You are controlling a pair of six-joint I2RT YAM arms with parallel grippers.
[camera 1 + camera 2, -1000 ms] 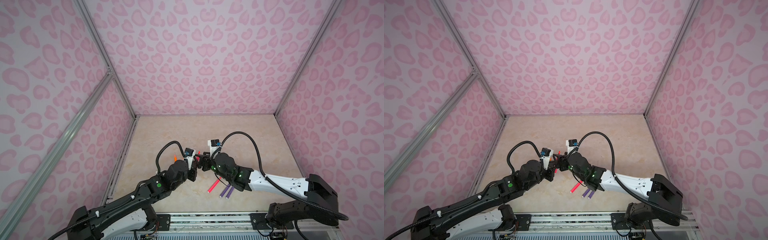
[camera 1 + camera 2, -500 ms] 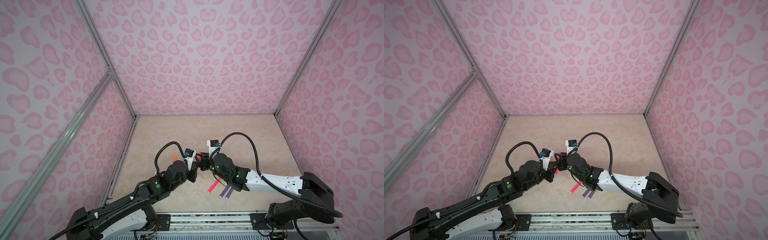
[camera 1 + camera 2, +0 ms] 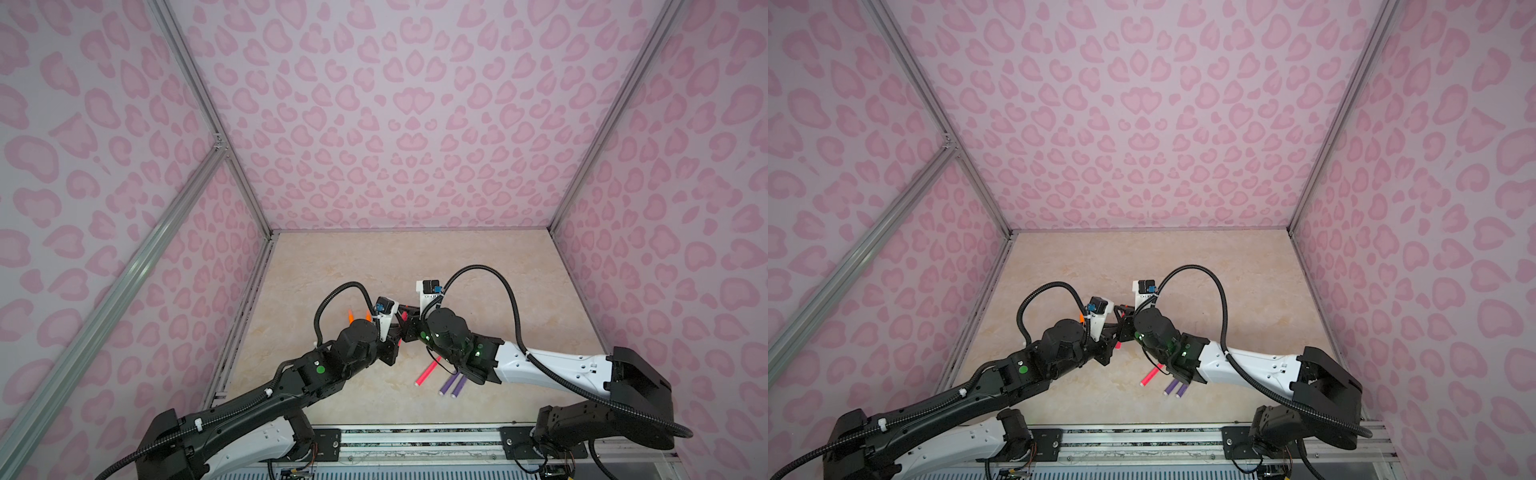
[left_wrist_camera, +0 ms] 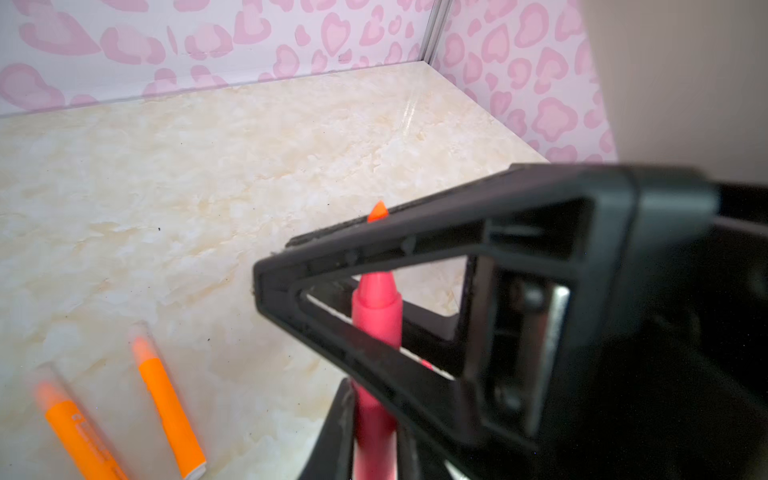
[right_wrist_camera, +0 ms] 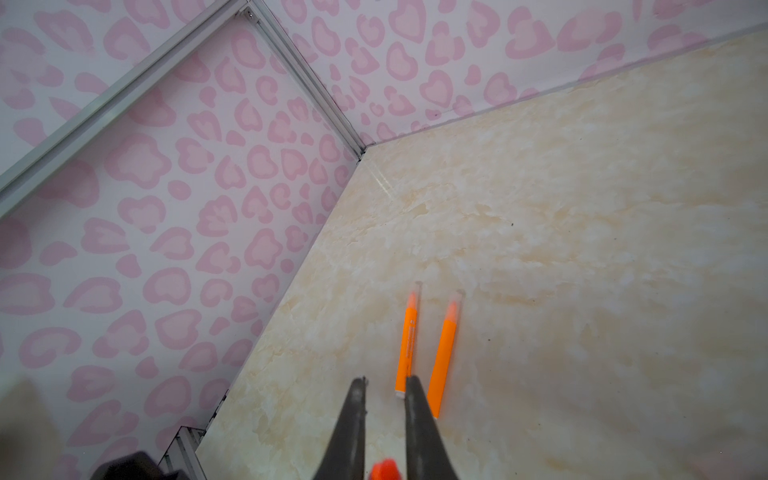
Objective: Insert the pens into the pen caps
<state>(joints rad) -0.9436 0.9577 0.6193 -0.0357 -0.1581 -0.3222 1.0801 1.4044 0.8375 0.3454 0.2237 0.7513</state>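
Little shifts between the earlier top views and now: both grippers stay nose to nose at the middle of table (image 3: 374, 266), and the loose pens lie as before. Held pink-red pen (image 4: 376, 324) runs up out of left gripper (image 3: 394, 338). Left jaws are mostly hidden, so cannot tell if clenched or easing off. Right gripper (image 5: 385, 380) has jaws nearly together and looks clamped on the same pen near its tapered front. Red shows between them in the right wrist view. Right finger (image 4: 415, 245) crosses the pen in the left wrist view, with the tip poking past it. No cap visible on this pen, not certain.

Risks, my read:
- Two grips on one slim pen, so any arm drift twists it out of a jaw.
- Right hold sits by the cone, so a squeeze may squirt the pen out.
- If left lets go early, the pen tilts, drops and rolls.

Around: first orange pen (image 5: 406, 345) and second orange pen (image 5: 444, 353) lie side by side, apart, just beyond the grippers. Each has a clear cap (image 5: 417, 289) over its tip, so likely done. Loose pink-red pen (image 3: 427, 371) and purple pens (image 3: 447, 383) lie near the table's front, partly under right arm (image 3: 540, 365). Cannot tell if they are capped. The arm hangs well above them and is not about to sweep them. No spare caps made out, too faint.
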